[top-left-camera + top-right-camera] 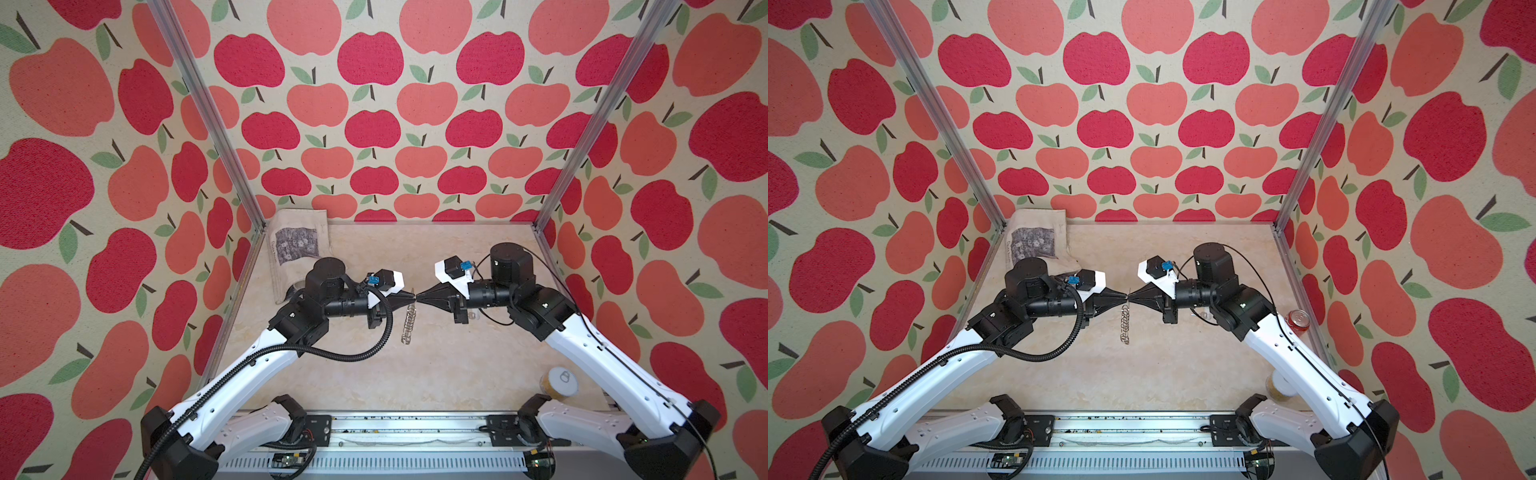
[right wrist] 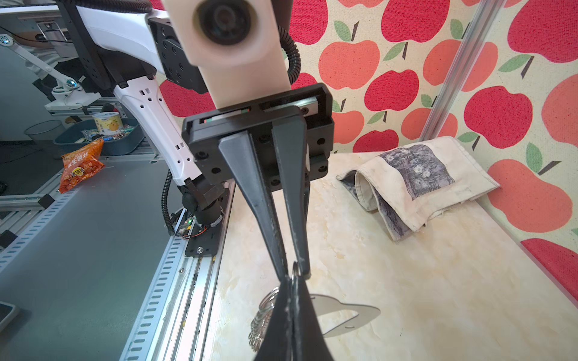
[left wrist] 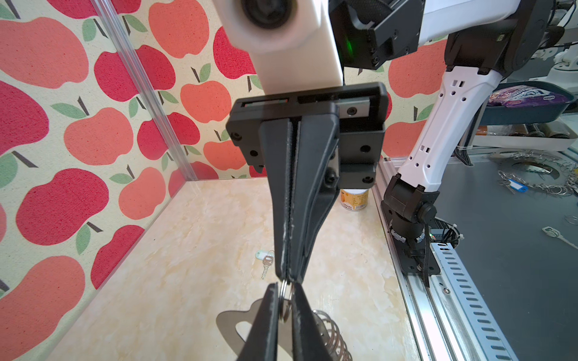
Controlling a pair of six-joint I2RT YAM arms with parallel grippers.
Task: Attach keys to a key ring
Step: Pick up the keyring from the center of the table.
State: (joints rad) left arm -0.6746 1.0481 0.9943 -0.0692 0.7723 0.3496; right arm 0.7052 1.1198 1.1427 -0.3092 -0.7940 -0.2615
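Note:
My left gripper and right gripper meet tip to tip above the middle of the table. Both pinch the same small silver wire ring of the key ring. In the left wrist view the left gripper has its jaws pressed on either side of that ring. The right gripper is shut, with the ring poking out at its tips. The grey plate hangs below with its row of rings. The key, with a pale head, lies on the table under the right arm.
A folded cloth lies at the back left corner. A white-lidded can stands at the front right by the right arm, and a red can stands against the right wall. Metal frame posts mark the back corners.

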